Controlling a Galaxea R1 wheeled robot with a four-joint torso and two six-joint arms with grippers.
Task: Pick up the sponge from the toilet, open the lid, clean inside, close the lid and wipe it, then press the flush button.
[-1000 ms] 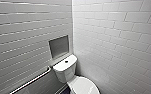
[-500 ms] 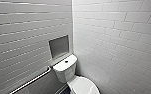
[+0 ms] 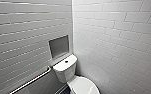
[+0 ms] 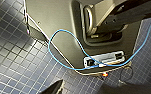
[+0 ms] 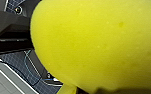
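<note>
The white toilet [image 3: 65, 72] stands in the corner at the bottom of the head view. Its lid [image 3: 83, 86] is down over the bowl. A small dark flush button [image 3: 66, 61] sits on the flat tank top. The yellow sponge [image 5: 98, 42] looms very close in the right wrist view, with my right gripper shut on it. In the left wrist view a dark fingertip [image 4: 54, 88] of my open left gripper hangs over the floor with nothing in it.
A metal grab rail [image 3: 33, 80] runs along the left wall, under a recessed niche [image 3: 59, 46]. White tiled walls meet just behind the tank. Below my left arm are the dark blue tiled floor [image 4: 18, 65], my own base [image 4: 53, 22] and a blue cable [image 4: 66, 47].
</note>
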